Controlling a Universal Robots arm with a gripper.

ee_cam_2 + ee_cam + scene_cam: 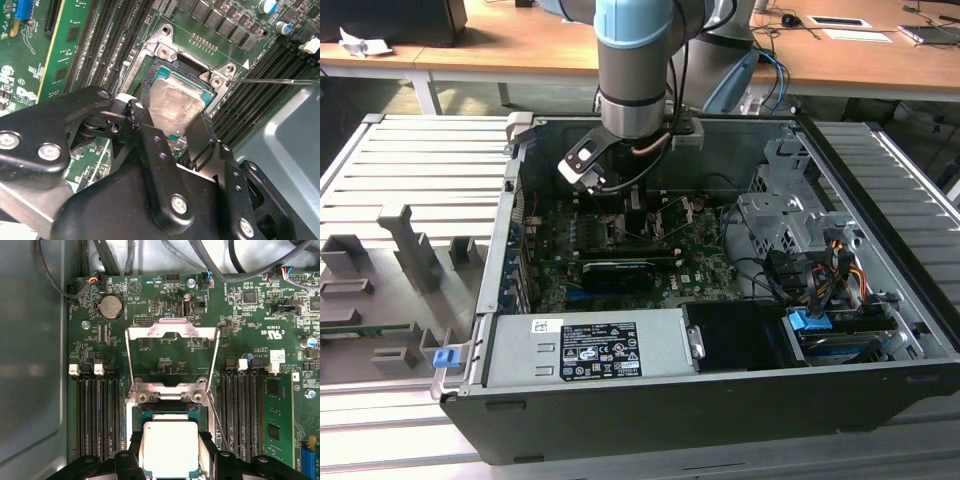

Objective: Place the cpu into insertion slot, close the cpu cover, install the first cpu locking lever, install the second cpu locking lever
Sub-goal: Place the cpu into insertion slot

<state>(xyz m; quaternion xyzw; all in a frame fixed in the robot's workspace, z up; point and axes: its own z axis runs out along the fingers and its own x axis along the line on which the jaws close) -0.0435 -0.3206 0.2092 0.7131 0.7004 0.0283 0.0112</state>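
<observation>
The cpu (170, 447) (175, 102), a small square chip with a pale silvery top, sits between the black fingers (134, 452) of my gripper (170, 460) (172, 127), which is shut on it. It hangs just over the insertion slot (170, 412) (157, 67), slightly tilted in the second wrist view. The cpu cover (172, 331) is swung open, away from the slot. A thin locking lever (216, 412) (280, 80) stands free beside the slot. In the exterior view my gripper (632, 205) reaches down into the open computer case over the green board.
Black memory slots (97, 410) (240, 410) flank the slot on both sides. A long black card (620, 270) lies across the board. Cables (770, 270) and a drive cage (780, 215) fill the exterior view's right; a power supply (585, 345) sits along the case's near side.
</observation>
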